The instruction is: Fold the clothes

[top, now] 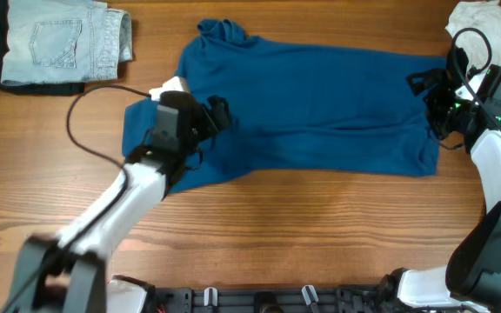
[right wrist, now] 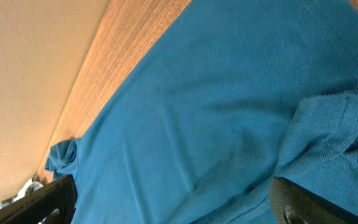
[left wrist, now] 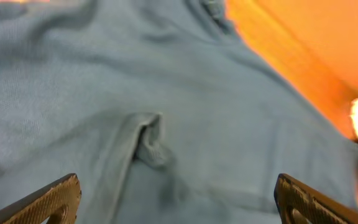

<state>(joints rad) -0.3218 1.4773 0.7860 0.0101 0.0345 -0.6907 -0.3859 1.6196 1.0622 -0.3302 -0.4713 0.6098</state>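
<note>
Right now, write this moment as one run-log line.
blue top: spread out | left gripper: open over it | right gripper: open at its edge

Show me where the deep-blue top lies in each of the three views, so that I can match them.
Overhead: the deep-blue top is spread across the table's middle.
Left wrist: the deep-blue top fills nearly the whole picture.
Right wrist: the deep-blue top covers the right and lower part.
Shared landmark: the wooden table bordering the cloth.

You are looking at a blue top (top: 320,104) of soft, matt knit cloth, lying on a smooth, grained wooden table (top: 320,226).
</note>
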